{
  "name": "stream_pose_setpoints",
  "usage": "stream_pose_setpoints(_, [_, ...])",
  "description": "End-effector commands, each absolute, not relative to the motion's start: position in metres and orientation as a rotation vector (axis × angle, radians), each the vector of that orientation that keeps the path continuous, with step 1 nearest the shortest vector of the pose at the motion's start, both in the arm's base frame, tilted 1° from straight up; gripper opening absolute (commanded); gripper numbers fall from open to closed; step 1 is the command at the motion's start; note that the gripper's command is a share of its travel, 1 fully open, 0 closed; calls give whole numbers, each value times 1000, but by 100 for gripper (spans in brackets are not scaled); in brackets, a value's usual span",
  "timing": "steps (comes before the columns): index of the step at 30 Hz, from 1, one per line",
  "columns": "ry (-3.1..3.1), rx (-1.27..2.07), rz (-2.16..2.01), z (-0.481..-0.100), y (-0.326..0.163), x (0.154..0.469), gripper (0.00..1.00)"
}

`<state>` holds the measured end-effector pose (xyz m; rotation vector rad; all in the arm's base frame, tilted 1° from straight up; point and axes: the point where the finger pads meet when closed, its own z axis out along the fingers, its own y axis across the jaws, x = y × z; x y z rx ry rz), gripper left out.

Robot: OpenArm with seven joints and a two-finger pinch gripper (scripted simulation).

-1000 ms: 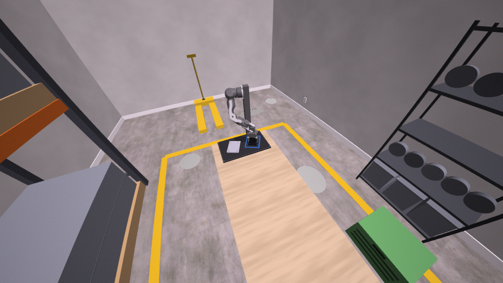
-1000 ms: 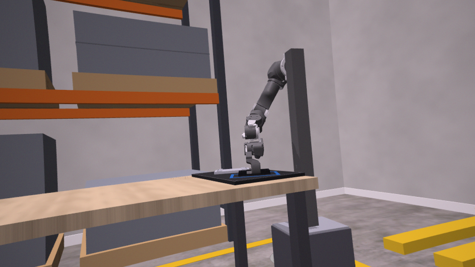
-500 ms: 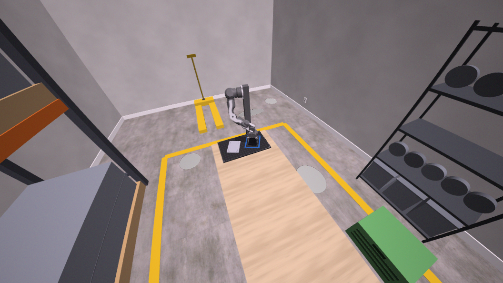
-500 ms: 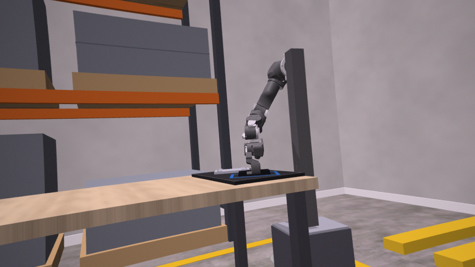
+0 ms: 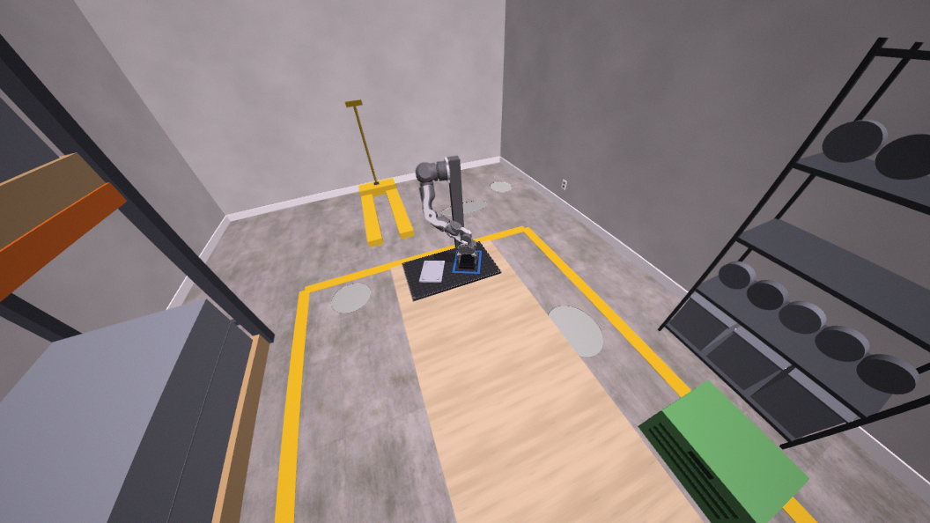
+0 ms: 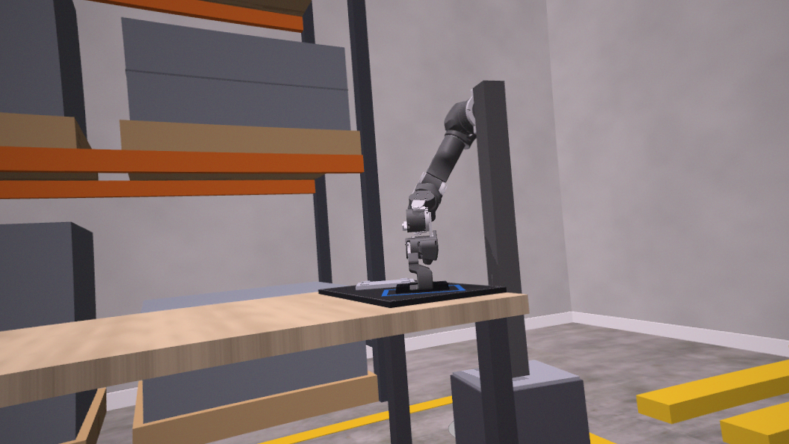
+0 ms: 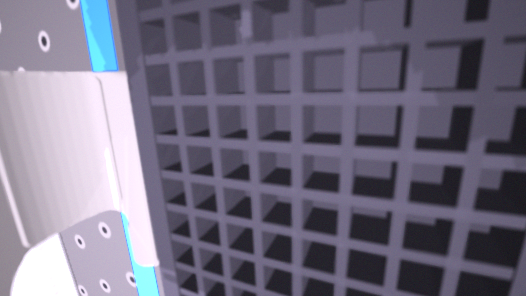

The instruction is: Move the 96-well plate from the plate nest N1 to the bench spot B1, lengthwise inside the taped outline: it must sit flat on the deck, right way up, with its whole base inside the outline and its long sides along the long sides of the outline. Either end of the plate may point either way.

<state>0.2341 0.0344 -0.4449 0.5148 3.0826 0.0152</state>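
Note:
The dark 96-well plate [image 5: 466, 262] is inside the blue taped outline B1 [image 5: 479, 262] on the black deck mat [image 5: 452, 271]. My gripper [image 5: 465, 254] is straight above the plate and shut on it across its width. In the side view the gripper [image 6: 421, 280] holds the plate [image 6: 433, 289] low at the deck; I cannot tell if it touches. In the wrist view the plate's grid of wells [image 7: 330, 160] fills the picture, one pale finger [image 7: 65, 150] presses its left side, and blue tape [image 7: 100, 35] runs along that side. The pale plate nest N1 [image 5: 431, 270] stands empty to the left.
The mat lies at the far end of a long wooden bench [image 5: 520, 390]. The arm's dark column [image 6: 496, 187] rises just behind the mat. A green box [image 5: 725, 455] sits at the bench's near right corner.

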Motion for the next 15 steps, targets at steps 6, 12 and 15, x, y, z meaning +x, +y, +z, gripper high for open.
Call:
stream_pose_setpoints(6, [3082,514,18,-444,35,234,40])
stream_pose_setpoints(12, [3082,514,18,-444,35,234,53])
stream_pose_setpoints(15, [3082,514,18,-444,35,234,63])
